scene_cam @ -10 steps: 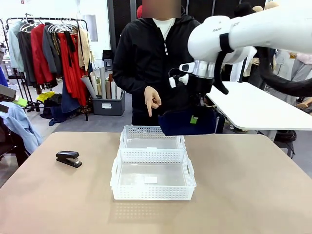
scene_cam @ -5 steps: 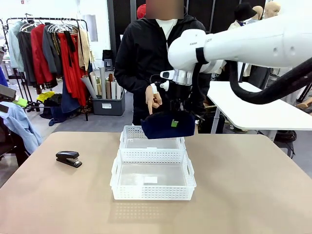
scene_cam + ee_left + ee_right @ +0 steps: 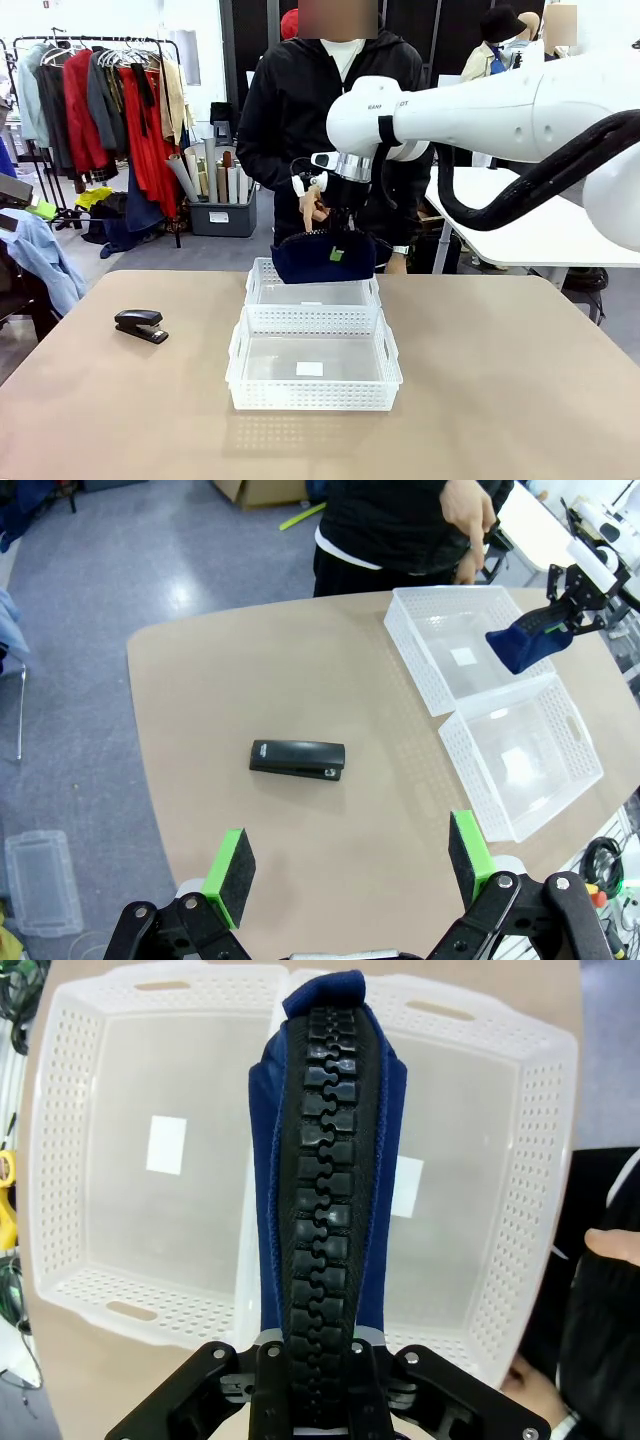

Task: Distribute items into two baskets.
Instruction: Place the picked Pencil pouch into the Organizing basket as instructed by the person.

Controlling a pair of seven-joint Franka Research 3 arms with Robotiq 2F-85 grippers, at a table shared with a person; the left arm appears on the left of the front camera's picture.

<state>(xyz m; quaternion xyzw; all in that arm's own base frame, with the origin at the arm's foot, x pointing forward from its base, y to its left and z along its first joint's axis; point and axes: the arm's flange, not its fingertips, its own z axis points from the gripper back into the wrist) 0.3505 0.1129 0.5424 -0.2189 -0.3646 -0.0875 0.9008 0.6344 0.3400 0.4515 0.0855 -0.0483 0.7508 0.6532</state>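
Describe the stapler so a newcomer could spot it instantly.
Find the tan table. Left of the near white basket, alone on the bare tabletop, lies the stapler. It is small, black and rigid, unlike the soft navy pouch held in the air.

The navy pouch (image 3: 322,1160) hangs from the fingers of the right gripper (image 3: 320,1348).

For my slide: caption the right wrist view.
Right end effector shut on the navy pouch, held above two white baskets.
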